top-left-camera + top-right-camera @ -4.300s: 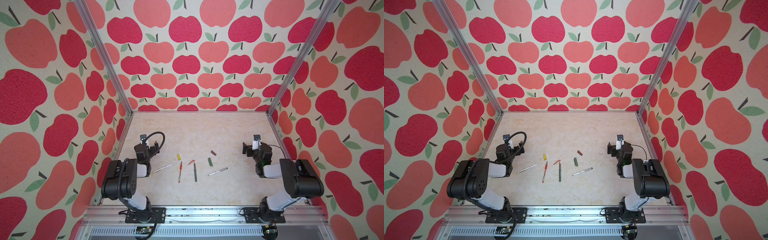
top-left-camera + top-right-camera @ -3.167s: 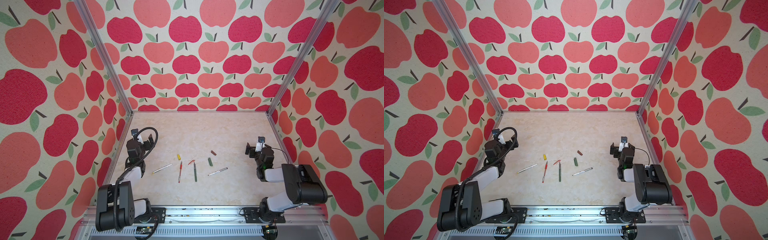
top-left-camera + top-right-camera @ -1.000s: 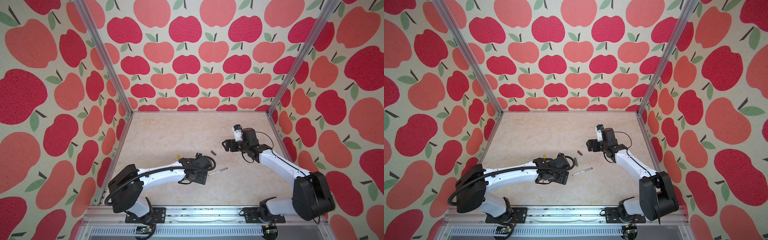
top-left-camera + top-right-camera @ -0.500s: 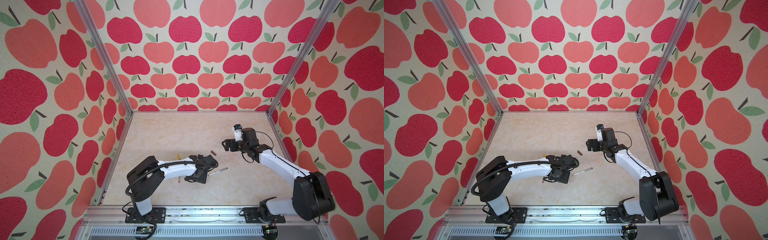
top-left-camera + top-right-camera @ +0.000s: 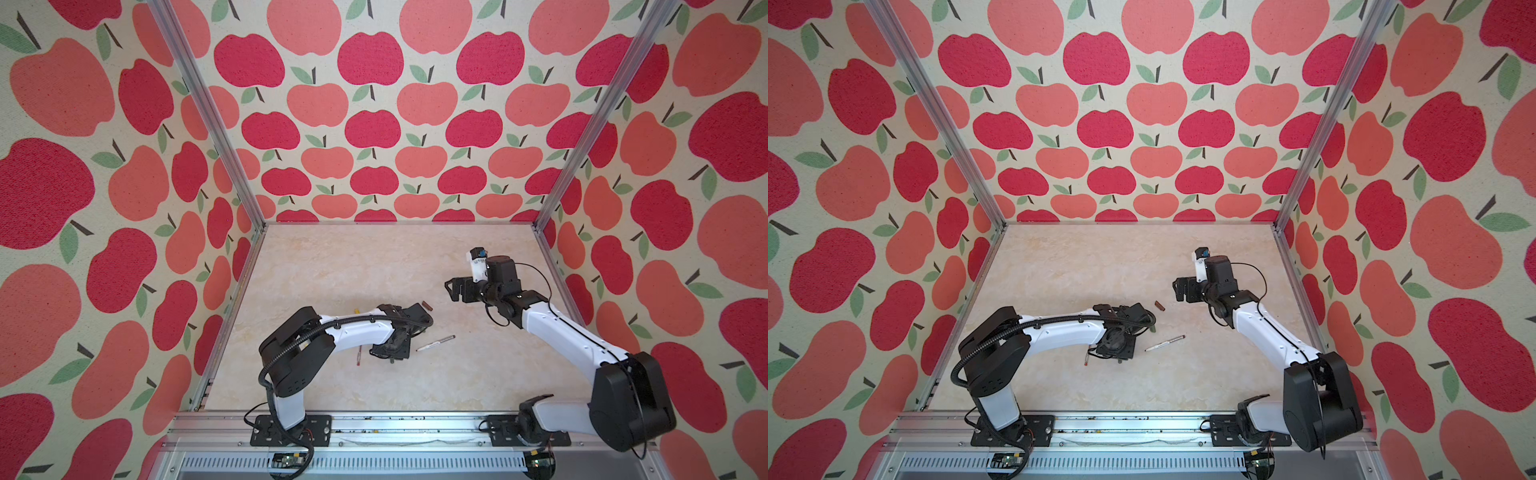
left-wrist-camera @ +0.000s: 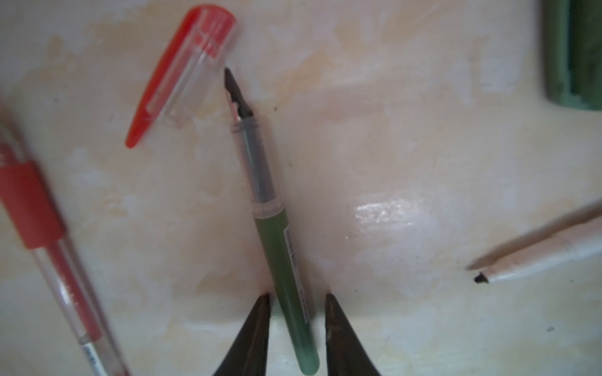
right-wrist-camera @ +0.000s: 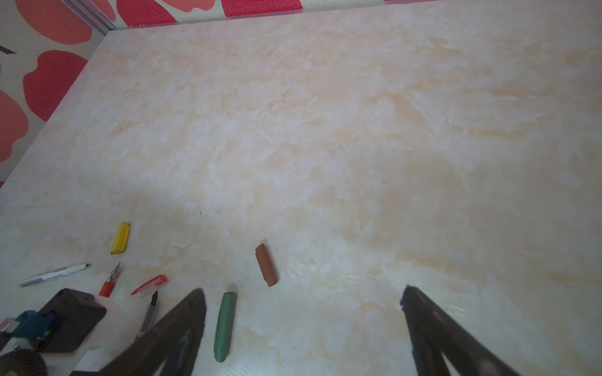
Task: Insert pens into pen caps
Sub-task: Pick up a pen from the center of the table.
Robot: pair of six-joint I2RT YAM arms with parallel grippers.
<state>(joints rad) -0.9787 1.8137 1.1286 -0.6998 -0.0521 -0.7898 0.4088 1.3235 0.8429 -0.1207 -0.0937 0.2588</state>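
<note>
In the left wrist view the dark green pen [image 6: 277, 234] lies on the table, its nib beside the red cap [image 6: 182, 71]. My left gripper [image 6: 298, 294] straddles its barrel with a slim gap on each side, closing. The red pen [image 6: 42, 228], the white brown-tipped pen [image 6: 537, 257] and the dark green cap [image 6: 573, 55] lie around it. My right gripper [image 7: 303, 293] hangs wide open and empty above the table, to the right of the green cap [image 7: 224, 325] and near the maroon cap [image 7: 266, 264]. The yellow cap [image 7: 120, 238] and the white yellow-tipped pen [image 7: 53, 274] lie farther off.
In both top views the left arm stretches low across the table's middle and hides most of the pens. The maroon cap [image 5: 427, 306] and the brown-tipped pen [image 5: 436, 343] show beside it. Apple-patterned walls and metal posts [image 5: 582, 124] ring the marble table [image 5: 353, 257].
The left gripper's jaws have narrowed around the green pen, and the left arm has reached out across the table and lowered. The right arm has moved inward and risen a little.
</note>
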